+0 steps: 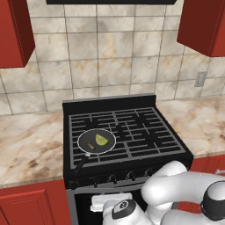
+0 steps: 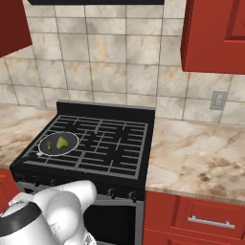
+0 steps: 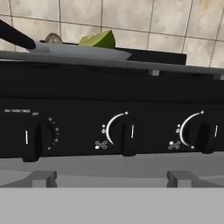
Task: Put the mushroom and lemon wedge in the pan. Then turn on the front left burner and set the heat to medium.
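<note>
Already, mushroom (image 1: 89, 144) and lemon wedge (image 1: 102, 139) lie in pan (image 1: 96, 141) on stove (image 1: 132, 132) front-left burner. Claw held wide, empty, facing knob row. Front-left knob to be picked by its burner icon; likely middle knob (image 3: 126, 136). Squared grip needed, turn stopped at medium. Pan handle (image 1: 82, 161) pointed toward stove front edge, angled slightly left.

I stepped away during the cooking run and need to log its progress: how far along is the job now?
Done: the mushroom and the lemon wedge lie in the pan on the stove's front left burner. In hand: the hand view faces the stove's knobs, up close. No knob is gripped. Left: turning the front left burner's knob to medium; no flame shows under the pan.
</note>
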Robot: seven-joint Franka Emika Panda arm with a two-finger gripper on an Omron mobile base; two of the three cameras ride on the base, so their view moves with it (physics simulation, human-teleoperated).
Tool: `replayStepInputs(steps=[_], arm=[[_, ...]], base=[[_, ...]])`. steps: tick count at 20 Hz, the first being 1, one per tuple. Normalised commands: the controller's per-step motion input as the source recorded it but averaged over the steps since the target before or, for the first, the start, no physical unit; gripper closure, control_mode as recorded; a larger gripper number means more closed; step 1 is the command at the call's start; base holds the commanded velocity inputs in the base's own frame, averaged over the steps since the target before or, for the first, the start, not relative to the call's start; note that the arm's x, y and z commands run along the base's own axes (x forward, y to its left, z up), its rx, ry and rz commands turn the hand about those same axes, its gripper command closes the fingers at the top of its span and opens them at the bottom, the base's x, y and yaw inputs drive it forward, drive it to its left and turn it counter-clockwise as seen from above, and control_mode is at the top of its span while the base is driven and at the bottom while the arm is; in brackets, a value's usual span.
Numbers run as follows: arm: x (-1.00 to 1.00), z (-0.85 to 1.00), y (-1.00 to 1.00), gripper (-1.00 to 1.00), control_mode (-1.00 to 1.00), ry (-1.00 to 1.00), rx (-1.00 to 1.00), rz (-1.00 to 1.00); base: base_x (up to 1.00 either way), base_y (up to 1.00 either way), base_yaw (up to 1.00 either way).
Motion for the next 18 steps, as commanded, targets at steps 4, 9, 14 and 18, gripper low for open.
replayStepInputs(steps=[4, 9, 14, 18], arm=[[0.39, 0.02, -0.84, -1.00, -1.00, 0.09, 0.19, 0.02], [0.45, 0.13, -0.71, -1.00, -1.00, 0.15, 0.22, 0.01], [0.35, 0.24, -0.61, -1.00, -1.00, 0.09, 0.24, 0.03], [0.54, 0.06, -0.72, -1.00, -1.00, 0.00, 0.16, 0.15]], base=[[0.00, 0.00, 0.00], [0.00, 0.00, 0.00], [0.00, 0.00, 0.00], [0.00, 0.00, 0.00]])
